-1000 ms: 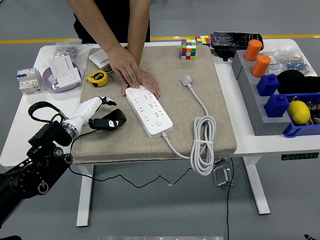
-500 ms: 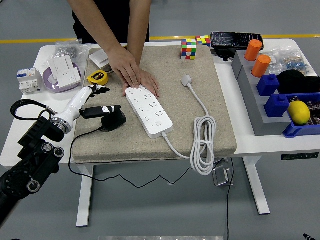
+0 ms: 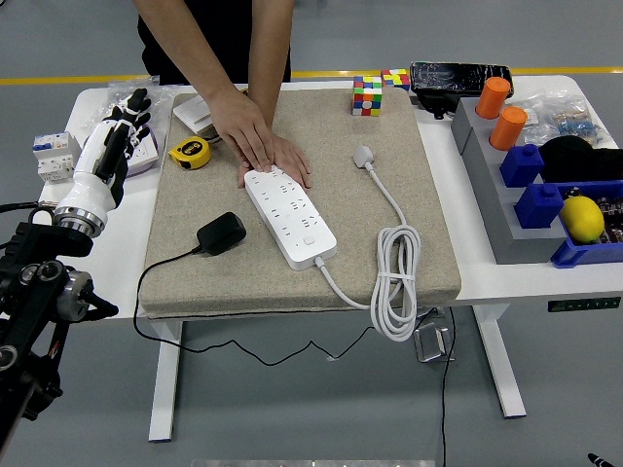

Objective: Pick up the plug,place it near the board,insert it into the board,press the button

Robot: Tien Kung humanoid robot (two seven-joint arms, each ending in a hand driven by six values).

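Black blocky plug adapter (image 3: 221, 233) lying flat on the beige fabric mat (image 3: 292, 195), left of centre, its thin black cord trailing off the mat's lower-left edge. White multi-socket power strip (image 3: 290, 216) just right of it, angled from upper left to lower right, close but not touching. Person's hands (image 3: 258, 146) pressed on the strip's upper end, steadying it.

Step in hand, by judgement: drawing the left hand back from the plug; set down and released. To pick it up again well: approach from above and from the left, close thumb and fingers across the adapter's short sides, leave the prong face free and the cord slack so nothing drags on the lift. Carry low toward the strip's open sockets, clear of the person's fingers. Round button near the strip's lower end to be left for last.

Robot's left hand (image 3: 112, 141) at upper left of frame, raised over the white table's (image 3: 49, 253) left side, well apart from the plug. Black fingers spread and extended upward, loose, holding nothing, touching nothing so far as visible. Right arm out of frame.
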